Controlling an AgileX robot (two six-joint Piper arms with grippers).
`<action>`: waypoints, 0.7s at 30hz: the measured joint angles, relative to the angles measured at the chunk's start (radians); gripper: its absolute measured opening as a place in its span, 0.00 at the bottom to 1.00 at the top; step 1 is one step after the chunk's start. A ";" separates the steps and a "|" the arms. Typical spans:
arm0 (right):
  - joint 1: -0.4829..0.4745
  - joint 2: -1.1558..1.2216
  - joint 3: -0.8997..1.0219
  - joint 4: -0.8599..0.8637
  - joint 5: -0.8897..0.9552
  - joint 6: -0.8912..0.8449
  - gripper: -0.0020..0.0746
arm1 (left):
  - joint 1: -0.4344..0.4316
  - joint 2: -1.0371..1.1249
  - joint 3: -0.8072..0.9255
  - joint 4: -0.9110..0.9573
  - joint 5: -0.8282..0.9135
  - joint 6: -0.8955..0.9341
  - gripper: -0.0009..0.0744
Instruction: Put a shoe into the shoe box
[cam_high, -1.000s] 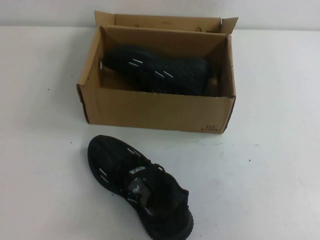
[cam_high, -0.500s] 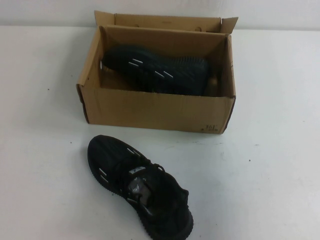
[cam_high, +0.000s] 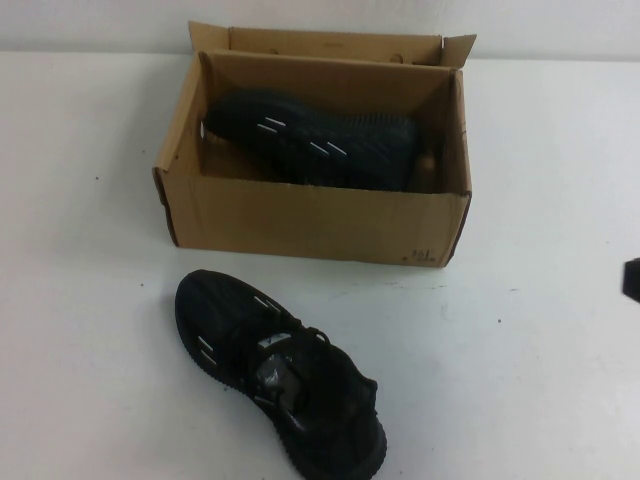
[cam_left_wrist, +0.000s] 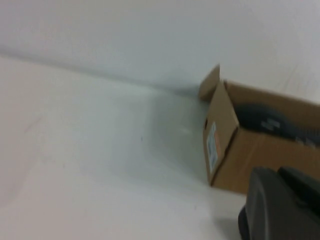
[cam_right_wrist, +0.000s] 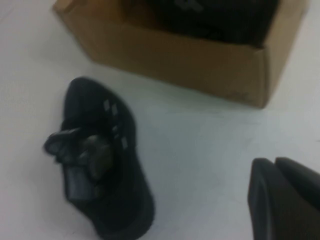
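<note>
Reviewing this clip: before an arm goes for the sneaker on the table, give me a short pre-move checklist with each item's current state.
1. The shoe lies free on the table, upright, nothing on it: ok.
2. The shoe box is open, flaps up: ok.
3. Room inside the box: its twin already lies in there on its side; whether a second shoe fits beside it: cannot tell.
4. Right gripper is beside the shoe, apart from it, entering at the high view's right edge; finger state: shut, empty.
5. Left gripper sits off the box's left end, touching nothing; finger state: shut, empty.
6. Path from shoe to box is bare table: ok.
</note>
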 joint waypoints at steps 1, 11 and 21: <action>0.011 0.040 -0.022 0.036 0.040 -0.046 0.00 | 0.000 0.028 -0.009 -0.025 0.039 0.023 0.01; 0.356 0.356 -0.146 0.072 0.021 -0.133 0.00 | 0.000 0.359 -0.193 -0.187 0.270 0.259 0.01; 0.773 0.669 -0.380 -0.214 -0.036 0.012 0.23 | 0.000 0.473 -0.274 -0.193 0.359 0.268 0.01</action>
